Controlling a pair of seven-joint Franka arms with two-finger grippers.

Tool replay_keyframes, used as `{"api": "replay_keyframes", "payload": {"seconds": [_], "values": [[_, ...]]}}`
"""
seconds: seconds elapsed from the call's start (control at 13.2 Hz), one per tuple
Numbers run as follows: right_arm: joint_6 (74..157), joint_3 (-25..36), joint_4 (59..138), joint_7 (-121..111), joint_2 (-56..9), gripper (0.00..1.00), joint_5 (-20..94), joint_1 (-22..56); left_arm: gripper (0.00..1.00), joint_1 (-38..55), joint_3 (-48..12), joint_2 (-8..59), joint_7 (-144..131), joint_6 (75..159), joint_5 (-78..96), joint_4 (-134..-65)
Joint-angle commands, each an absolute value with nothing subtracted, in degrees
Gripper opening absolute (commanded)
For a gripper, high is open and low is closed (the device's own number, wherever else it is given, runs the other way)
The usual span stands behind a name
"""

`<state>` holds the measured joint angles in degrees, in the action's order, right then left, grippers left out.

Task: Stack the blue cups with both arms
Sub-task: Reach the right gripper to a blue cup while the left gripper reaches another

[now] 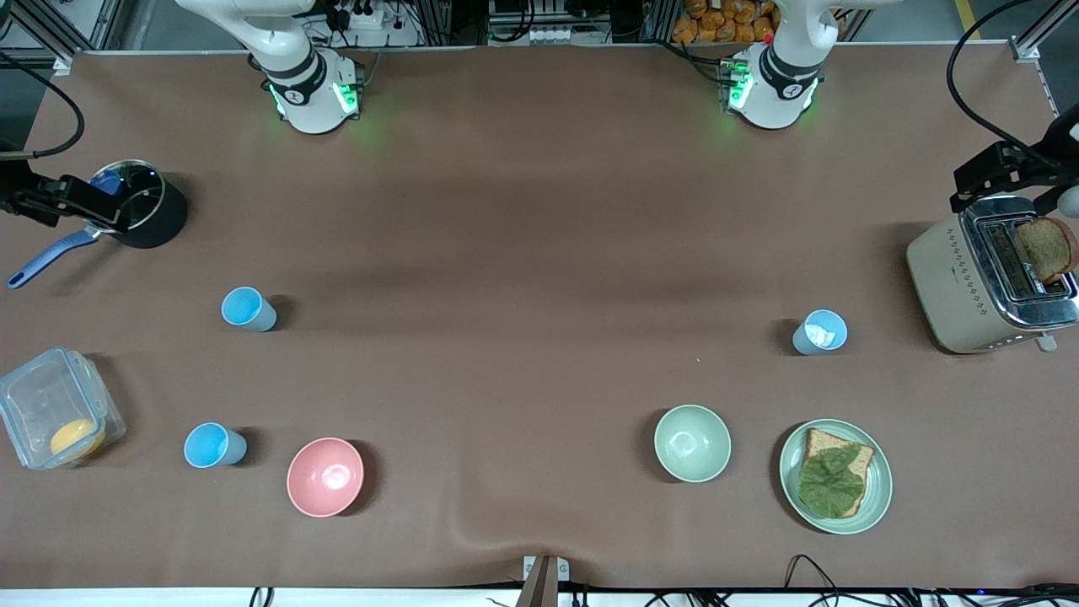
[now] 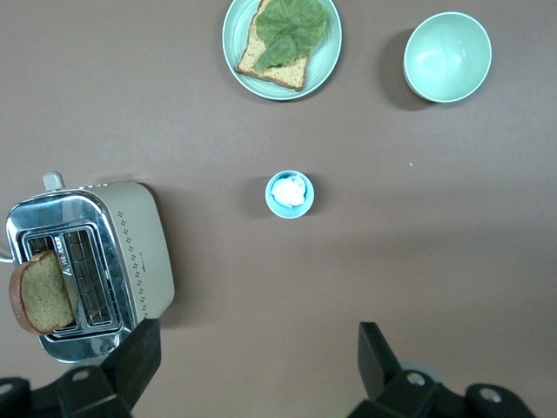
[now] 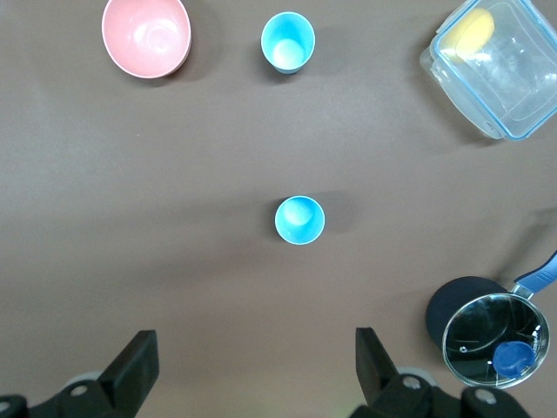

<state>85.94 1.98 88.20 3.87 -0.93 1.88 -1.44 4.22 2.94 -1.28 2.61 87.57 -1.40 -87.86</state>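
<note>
Three blue cups stand upright on the brown table. A grey-blue cup (image 1: 819, 332) with a white scrap inside is toward the left arm's end, also in the left wrist view (image 2: 290, 193). Two bright light blue cups are toward the right arm's end, one (image 1: 249, 309) farther from the front camera and one (image 1: 214, 445) nearer; both show in the right wrist view (image 3: 299, 219) (image 3: 287, 42). My left gripper (image 2: 258, 348) is open and empty, high over the table beside the toaster. My right gripper (image 3: 257, 348) is open and empty, high over the table beside the pot.
A toaster (image 1: 986, 278) with a bread slice stands at the left arm's end. A pale green bowl (image 1: 692, 443) and a plate (image 1: 877, 489) with bread and a leaf are near the front. A pink bowl (image 1: 325, 476), a clear box (image 1: 55, 409) and a black pot (image 1: 147, 206) are at the right arm's end.
</note>
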Motion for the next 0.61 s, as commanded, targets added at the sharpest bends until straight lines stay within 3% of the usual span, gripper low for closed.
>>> {"api": "replay_keyframes", "payload": {"seconds": [0.0, 0.23, 0.53], "values": [[85.7, 2.29, 88.59, 3.96, -0.53, 1.0, 1.58, -1.14, 1.0, 3.96, 2.81, -1.23, 3.52, 86.84, -1.94, -86.84], [85.43, 2.29, 88.59, 4.04, -0.53, 1.0, 1.58, -1.05, 1.0, 3.96, 2.81, 0.42, 3.86, 86.84, -3.16, -86.83], [85.43, 2.02, 88.68, 3.96, -0.7, 1.0, 1.58, -1.41, 1.0, 0.98, 2.73, 10.0, 2.99, 92.96, -2.11, -88.67]]}}
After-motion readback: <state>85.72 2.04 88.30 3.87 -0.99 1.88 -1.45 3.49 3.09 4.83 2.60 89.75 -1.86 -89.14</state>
